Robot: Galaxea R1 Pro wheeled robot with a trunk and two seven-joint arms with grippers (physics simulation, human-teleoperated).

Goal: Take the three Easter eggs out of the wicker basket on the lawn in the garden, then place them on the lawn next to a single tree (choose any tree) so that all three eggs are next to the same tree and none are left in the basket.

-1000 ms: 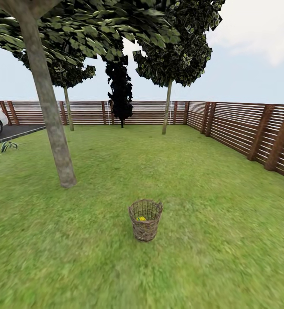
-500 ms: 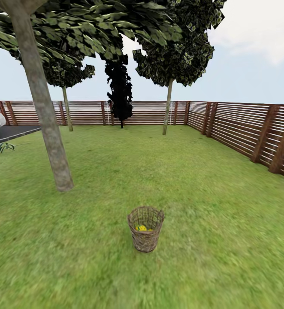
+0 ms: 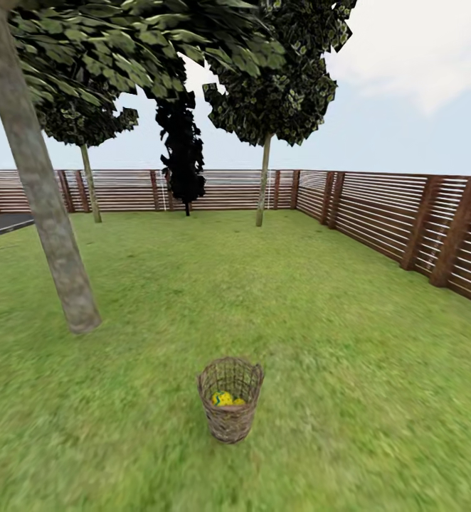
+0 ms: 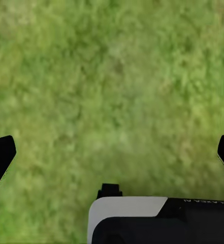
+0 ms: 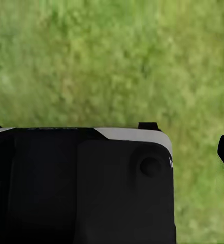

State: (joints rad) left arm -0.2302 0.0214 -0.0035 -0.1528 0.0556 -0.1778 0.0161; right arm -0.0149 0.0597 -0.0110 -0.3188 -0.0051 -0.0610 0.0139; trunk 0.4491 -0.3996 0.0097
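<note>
Lawn: open grass all round, fence far off at two o'clock. Thick-trunked tree at ten o'clock, wicker basket at twelve. Eggs lie inside it. My left gripper spreads wide, empty; my right gripper is obscured, cannot tell.

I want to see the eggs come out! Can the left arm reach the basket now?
Probably not yet. The basket stands apart on the lawn ahead, and the left gripper has just grass under its open fingers. Nothing blocks the way; the robot likely must roll closer.
</note>
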